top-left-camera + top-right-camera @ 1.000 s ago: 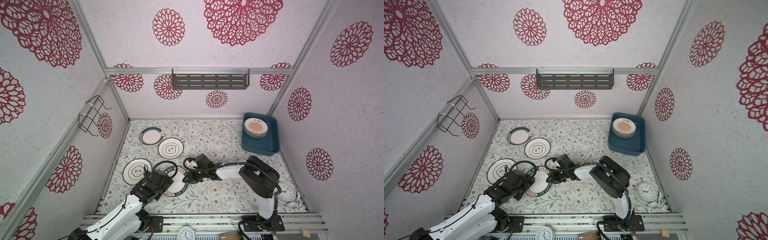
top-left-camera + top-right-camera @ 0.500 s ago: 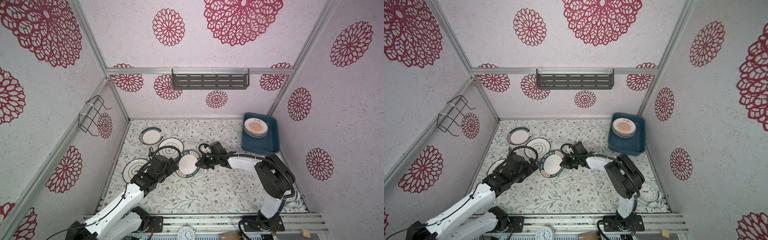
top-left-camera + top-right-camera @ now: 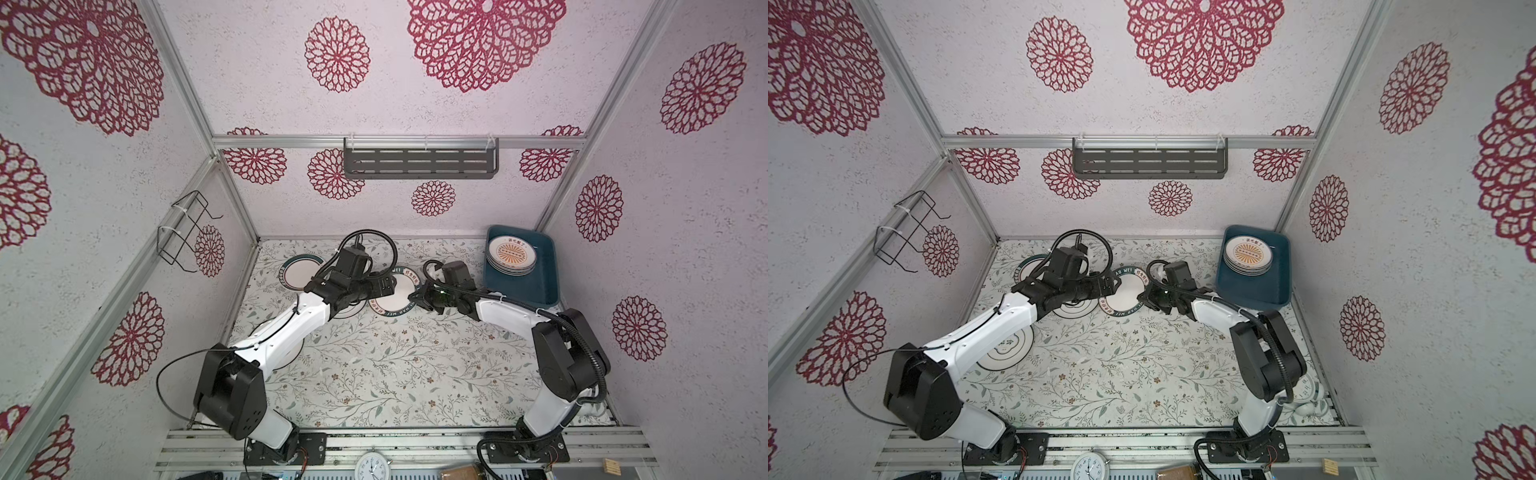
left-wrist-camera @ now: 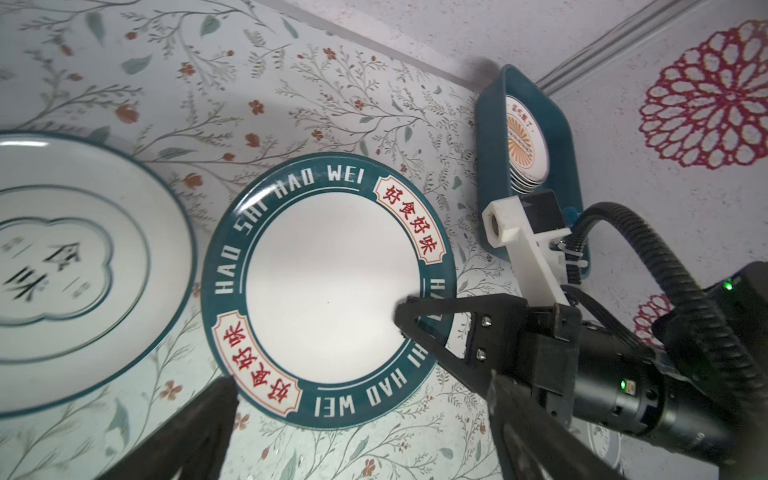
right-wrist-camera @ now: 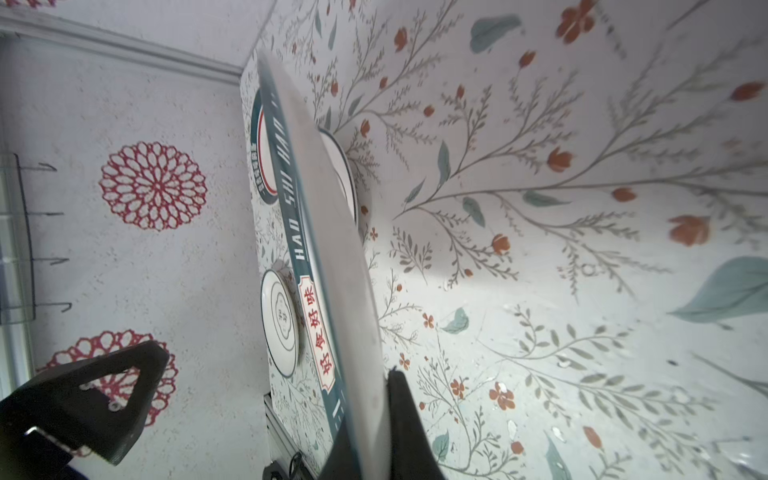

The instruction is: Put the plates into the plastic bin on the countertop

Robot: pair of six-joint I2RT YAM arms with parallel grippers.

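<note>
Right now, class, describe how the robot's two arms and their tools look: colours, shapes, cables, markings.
Both the left arm and the right arm have white link shells and boxy black joint housings. A black ribbed hose loops at each wrist. The left tool and right tool are black, with triangular cut-out fingers. Green lights glow on the right wrist.
</note>
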